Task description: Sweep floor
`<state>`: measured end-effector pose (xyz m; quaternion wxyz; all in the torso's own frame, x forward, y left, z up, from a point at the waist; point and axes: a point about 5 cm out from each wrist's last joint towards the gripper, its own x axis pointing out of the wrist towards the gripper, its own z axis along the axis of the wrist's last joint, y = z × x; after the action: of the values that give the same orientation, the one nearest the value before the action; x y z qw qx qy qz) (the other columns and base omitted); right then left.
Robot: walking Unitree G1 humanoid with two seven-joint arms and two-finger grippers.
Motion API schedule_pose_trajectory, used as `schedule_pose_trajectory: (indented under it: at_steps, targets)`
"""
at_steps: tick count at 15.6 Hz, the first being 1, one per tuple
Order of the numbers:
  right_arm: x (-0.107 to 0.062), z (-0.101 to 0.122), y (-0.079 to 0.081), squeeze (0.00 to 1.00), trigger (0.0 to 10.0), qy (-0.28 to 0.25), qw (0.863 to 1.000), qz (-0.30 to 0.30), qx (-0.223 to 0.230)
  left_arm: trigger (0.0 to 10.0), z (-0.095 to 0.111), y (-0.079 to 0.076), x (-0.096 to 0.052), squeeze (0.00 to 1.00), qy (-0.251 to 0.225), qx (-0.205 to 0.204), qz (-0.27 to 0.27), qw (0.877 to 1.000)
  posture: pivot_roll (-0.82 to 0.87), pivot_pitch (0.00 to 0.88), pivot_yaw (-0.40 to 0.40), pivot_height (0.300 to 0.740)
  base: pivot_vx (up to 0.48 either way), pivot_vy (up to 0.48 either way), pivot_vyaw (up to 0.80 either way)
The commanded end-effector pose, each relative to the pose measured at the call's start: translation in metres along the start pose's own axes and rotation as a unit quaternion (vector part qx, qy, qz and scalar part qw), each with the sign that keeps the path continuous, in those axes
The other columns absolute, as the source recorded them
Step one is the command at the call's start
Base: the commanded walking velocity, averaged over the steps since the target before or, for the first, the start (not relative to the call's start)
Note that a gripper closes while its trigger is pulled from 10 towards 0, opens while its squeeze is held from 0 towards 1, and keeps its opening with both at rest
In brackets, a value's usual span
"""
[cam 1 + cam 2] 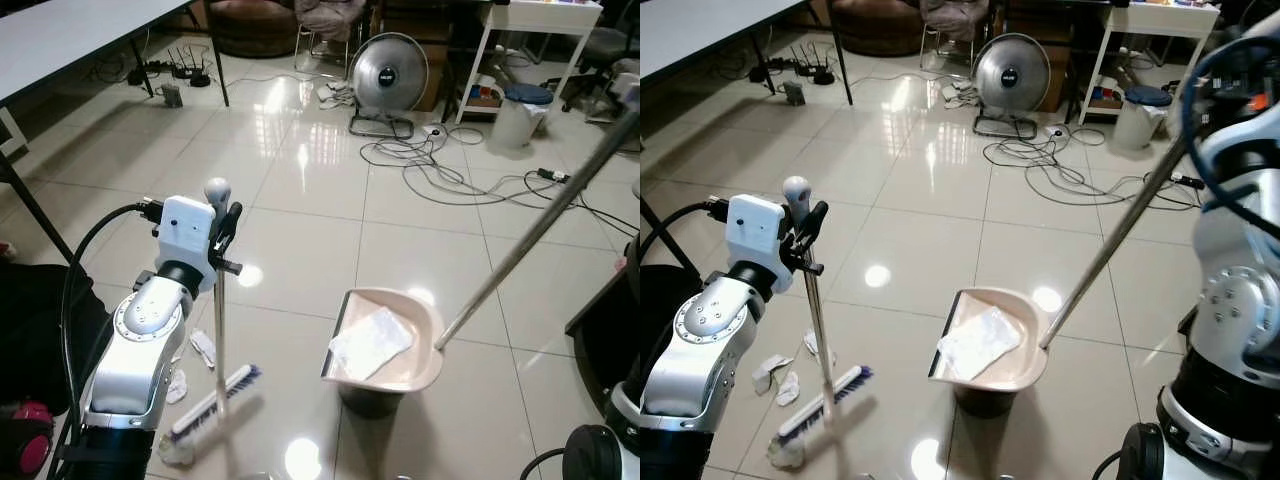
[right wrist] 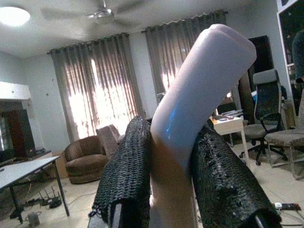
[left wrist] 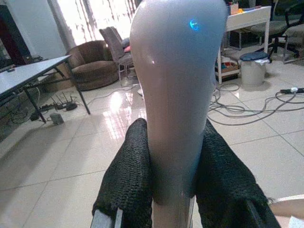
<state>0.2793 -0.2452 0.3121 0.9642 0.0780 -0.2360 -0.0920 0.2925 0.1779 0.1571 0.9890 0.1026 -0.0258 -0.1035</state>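
Observation:
My left gripper [image 1: 227,235] is shut on the top of the upright broom handle [image 1: 218,330], just under its rounded grey knob [image 3: 175,71]. The blue-and-white broom head [image 1: 213,400] rests on the tiles by my left side. A beige dustpan [image 1: 400,375] is up off the floor in front of me with a crumpled white paper [image 1: 369,341] inside. Its long silver handle [image 1: 530,240] slants up to the right, where my right gripper [image 2: 171,137] is shut on the white grip. Small white paper scraps [image 1: 780,380] lie beside the broom head.
A round floor fan [image 1: 388,74] and loose cables [image 1: 450,170] lie ahead. A long table [image 1: 60,35] stands at the far left, a white bin [image 1: 520,115] and desk at the far right. Dark furniture [image 1: 605,330] is close on my right, a black bag [image 1: 30,320] on my left.

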Motion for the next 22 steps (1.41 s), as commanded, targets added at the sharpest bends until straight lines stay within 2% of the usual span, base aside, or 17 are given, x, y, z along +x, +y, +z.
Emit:
schedule_pose_trajectory:
  at_steps: [1,10,12,15,17,20,22]
  targets:
    - [0.003,0.006,0.003,0.00,10.0,-0.023,1.000,0.007,-0.012,10.0,0.004,-0.001,-0.001,0.00,-0.009,0.003,-0.001,1.000,0.02,0.049,0.004,0.740,0.000,0.000,0.00]
    - [0.019,-0.015,0.032,0.00,10.0,-0.063,0.996,0.068,-0.015,10.0,0.001,-0.002,-0.010,0.00,-0.003,0.008,-0.006,1.000,0.04,0.071,0.000,0.740,0.000,0.000,0.00]
    - [0.023,-0.021,0.046,0.00,10.0,-0.092,0.990,0.098,-0.040,10.0,0.001,-0.001,-0.012,0.00,-0.001,0.011,-0.005,1.000,0.05,0.075,0.000,0.740,0.000,0.000,0.00]
    - [0.026,-0.031,0.066,0.00,10.0,-0.110,0.982,0.140,-0.062,10.0,0.001,0.000,-0.014,0.00,0.000,0.014,-0.003,1.000,0.06,0.085,0.002,0.740,0.000,0.000,0.00]
    - [0.023,-0.036,0.078,0.00,10.0,-0.123,0.974,0.171,-0.085,10.0,0.000,0.000,-0.016,0.00,0.001,0.015,0.000,1.000,0.06,0.088,-0.005,0.740,0.000,0.000,0.00]
    - [0.016,-0.046,0.091,0.00,10.0,-0.129,0.968,0.198,-0.086,10.0,-0.001,0.000,-0.017,0.00,0.002,0.015,0.003,1.000,0.06,0.091,-0.007,0.740,0.000,0.000,0.00]
    - [0.002,-0.059,0.112,0.00,10.0,-0.131,0.954,0.246,-0.109,10.0,0.000,-0.002,-0.017,0.00,0.002,0.015,0.003,1.000,0.06,0.091,-0.011,0.740,0.000,0.000,0.00]
